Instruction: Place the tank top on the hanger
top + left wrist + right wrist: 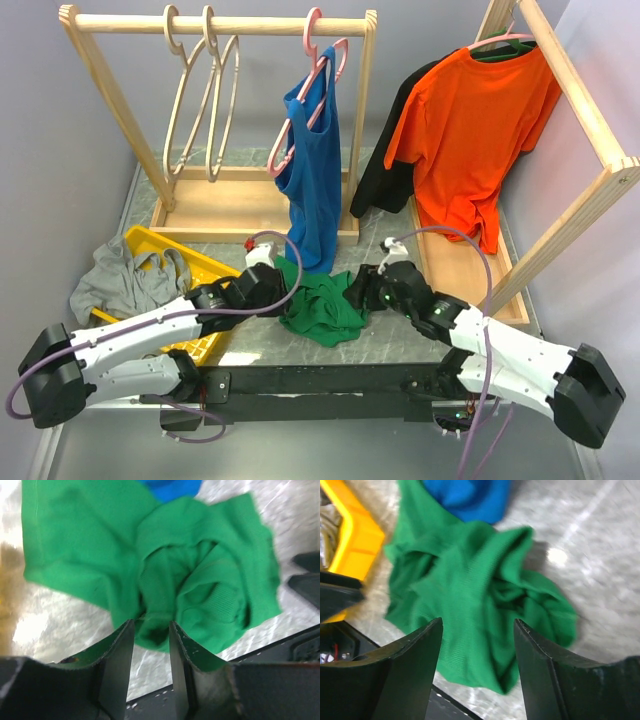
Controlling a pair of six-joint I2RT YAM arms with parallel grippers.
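The green tank top (pixel 320 305) lies crumpled on the grey table, between my two grippers. My left gripper (pixel 272 287) is at its left edge. In the left wrist view the tank top (pixel 200 580) bunches ahead of the left gripper (pixel 151 625), whose jaws stand partly apart with a fold of cloth between the tips. My right gripper (pixel 362 290) is at the cloth's right edge. In the right wrist view the right gripper (pixel 477 622) is wide open just over the tank top (pixel 470 590). Two beige hangers (pixel 173 40) hang on the back rack, far from both grippers.
A blue tank top (pixel 312 170) hangs on a pink hanger from the wooden rack (pixel 220 22), its hem touching the green cloth. A yellow basket (pixel 150 250) with a grey garment (pixel 125 280) sits at left. An orange shirt (pixel 475 130) and black garment (pixel 385 170) hang at right.
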